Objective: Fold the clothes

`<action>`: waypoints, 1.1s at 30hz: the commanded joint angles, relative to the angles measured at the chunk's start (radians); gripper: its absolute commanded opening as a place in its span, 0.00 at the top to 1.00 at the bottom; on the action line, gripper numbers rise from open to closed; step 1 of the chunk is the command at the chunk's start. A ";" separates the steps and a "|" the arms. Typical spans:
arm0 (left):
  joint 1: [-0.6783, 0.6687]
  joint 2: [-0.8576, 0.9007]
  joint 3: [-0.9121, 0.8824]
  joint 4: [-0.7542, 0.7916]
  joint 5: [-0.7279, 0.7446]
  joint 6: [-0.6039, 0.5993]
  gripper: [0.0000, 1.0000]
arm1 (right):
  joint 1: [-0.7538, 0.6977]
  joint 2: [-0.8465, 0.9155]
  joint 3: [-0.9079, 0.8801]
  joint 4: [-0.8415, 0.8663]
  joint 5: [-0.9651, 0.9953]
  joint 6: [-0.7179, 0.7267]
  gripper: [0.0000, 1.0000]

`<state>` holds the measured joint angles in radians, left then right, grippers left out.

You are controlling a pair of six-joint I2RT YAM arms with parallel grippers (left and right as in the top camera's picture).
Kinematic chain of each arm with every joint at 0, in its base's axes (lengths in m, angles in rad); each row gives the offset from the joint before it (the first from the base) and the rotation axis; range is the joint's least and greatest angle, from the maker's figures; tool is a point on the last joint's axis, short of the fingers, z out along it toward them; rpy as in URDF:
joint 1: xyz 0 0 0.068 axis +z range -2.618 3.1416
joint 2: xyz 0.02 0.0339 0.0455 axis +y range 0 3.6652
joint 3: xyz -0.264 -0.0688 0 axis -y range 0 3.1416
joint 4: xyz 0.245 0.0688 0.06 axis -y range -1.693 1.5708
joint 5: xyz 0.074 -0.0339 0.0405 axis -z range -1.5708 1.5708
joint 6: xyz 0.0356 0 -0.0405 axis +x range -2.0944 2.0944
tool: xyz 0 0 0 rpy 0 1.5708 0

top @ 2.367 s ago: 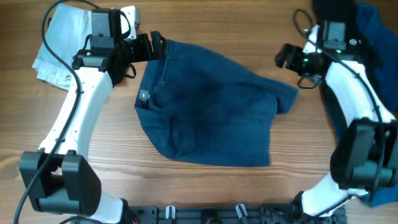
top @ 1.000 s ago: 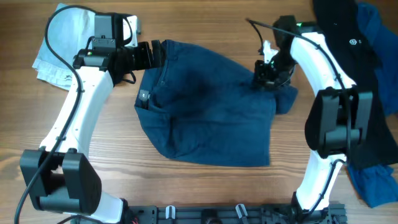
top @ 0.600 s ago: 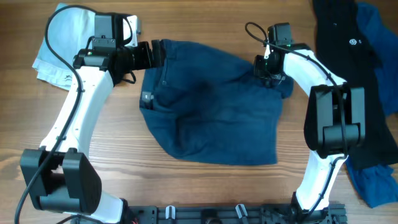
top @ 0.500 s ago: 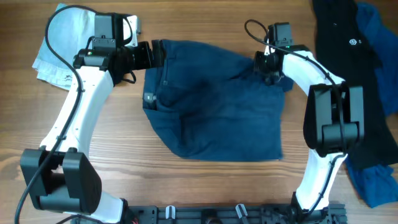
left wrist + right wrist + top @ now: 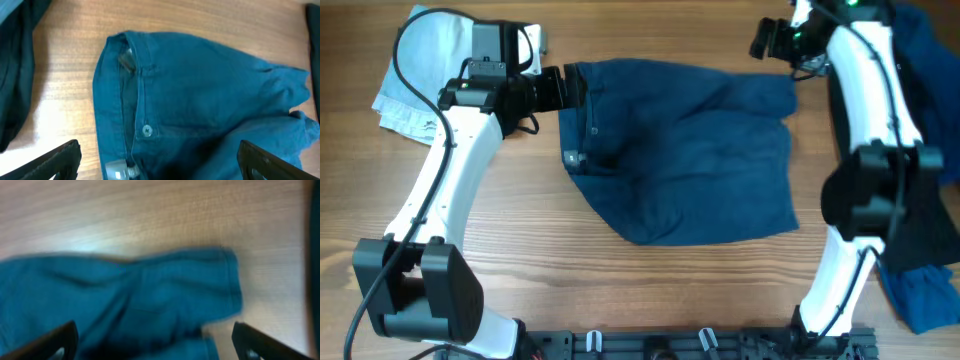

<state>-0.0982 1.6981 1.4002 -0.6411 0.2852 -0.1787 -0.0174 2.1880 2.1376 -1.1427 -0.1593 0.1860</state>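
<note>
The dark navy shorts [image 5: 690,150] lie spread in the middle of the wooden table [image 5: 500,270], waistband to the left and legs to the right. My left gripper [image 5: 572,88] is at the waistband's far corner. In the left wrist view it [image 5: 160,167] stands open, fingers wide apart, with the buttoned waistband [image 5: 145,131] lying between them. My right gripper [image 5: 765,40] hovers just beyond the far right leg corner. The blurred right wrist view shows it [image 5: 160,347] open above the leg hem [image 5: 220,290], holding nothing.
A light-blue denim garment [image 5: 415,65] lies at the far left behind the left arm. A black garment [image 5: 932,125] and a brighter blue one [image 5: 927,298] are piled along the right edge, partly behind the right arm.
My right gripper, shut on the shorts' leg a second ago, drew it up and to the right, then opened and lifted off. The shorts now lie flatter and farther right. The left arm stayed put.
</note>
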 commanded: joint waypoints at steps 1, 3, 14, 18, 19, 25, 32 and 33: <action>-0.004 0.006 0.012 -0.087 0.156 0.072 0.00 | -0.016 -0.144 0.043 -0.178 -0.035 -0.118 0.00; -0.053 0.008 0.012 -0.253 0.215 0.156 0.00 | -0.039 -0.175 0.043 -0.222 0.014 -0.119 0.00; -0.331 0.202 0.012 -0.404 -0.195 0.135 0.07 | -0.093 -0.178 0.043 -0.218 -0.007 -0.134 0.00; -0.330 0.211 0.012 -0.492 -0.167 0.068 0.96 | -0.093 -0.178 0.043 -0.166 -0.007 -0.134 0.00; -0.329 0.207 0.012 -0.510 -0.167 0.034 0.96 | -0.092 -0.178 0.043 -0.156 -0.007 -0.133 0.00; -0.329 0.112 0.014 -0.760 -0.189 -0.297 0.94 | -0.092 -0.178 0.040 -0.169 -0.038 -0.131 0.00; -0.326 0.116 -0.141 -0.835 -0.137 -0.407 0.08 | -0.093 -0.178 0.040 -0.320 -0.056 -0.156 0.00; -0.313 0.116 -0.173 -0.807 -0.137 -0.417 0.00 | -0.093 -0.178 0.040 -0.331 -0.057 -0.156 0.00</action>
<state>-0.4316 1.8267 1.2980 -1.4822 0.1341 -0.5522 -0.1123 2.0121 2.1681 -1.4555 -0.1993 0.0517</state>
